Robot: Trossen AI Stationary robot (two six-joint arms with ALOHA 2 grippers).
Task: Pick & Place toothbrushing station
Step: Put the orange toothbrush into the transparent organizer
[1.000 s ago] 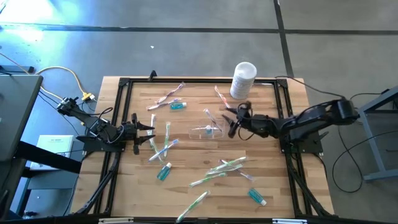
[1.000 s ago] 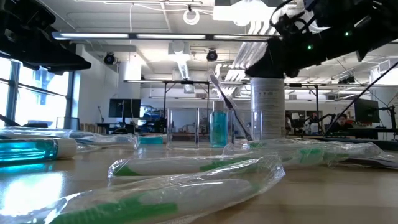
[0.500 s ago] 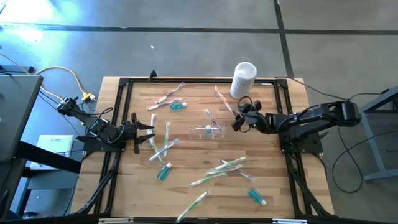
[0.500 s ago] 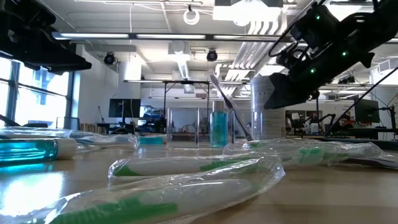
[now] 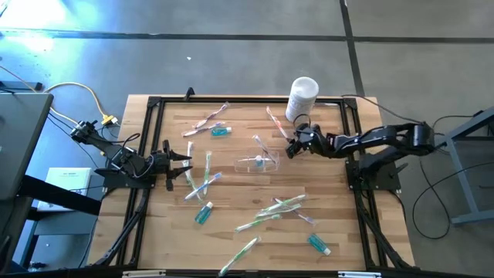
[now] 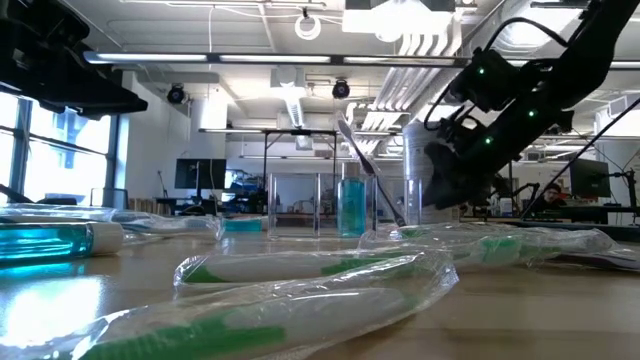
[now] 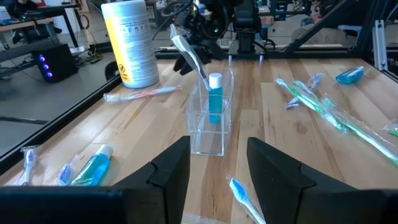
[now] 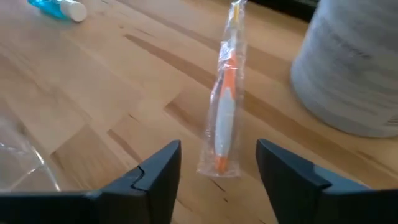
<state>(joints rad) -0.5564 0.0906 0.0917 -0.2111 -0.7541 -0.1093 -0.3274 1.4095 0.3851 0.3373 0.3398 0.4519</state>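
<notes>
A: Wooden table (image 5: 332, 224) with a black frame, concrete floor all round it. How far along does the station look?

B: Barely begun, I judge. The clear cup (image 5: 257, 162) near the table's middle holds 1 teal tube (image 7: 214, 98) and 1 toothbrush (image 7: 189, 55) leaning out of it. Everything else lies loose.

A: How much is loose?

B: I count at least 3 more teal tubes: 1 at the far left (image 5: 220, 132), 1 near the front left (image 5: 203, 214), 1 at the near right (image 5: 319, 245). Wrapped toothbrushes are scattered around them, a green bunch (image 5: 279, 205) near the right and more to the left of the cup.

A: And the arms?

B: The right gripper (image 5: 295, 146) hangs just right of the cup, low over an orange wrapped toothbrush (image 8: 223, 121) that lies beside the white canister (image 5: 302, 99). Its fingers stand apart and empty, with the brush between them and a little ahead.

A: So that brush is next?

B: Likely. It is not yet gripped. The left gripper (image 5: 184, 161) waits at the left edge, fingers apart, holding nothing.
</notes>
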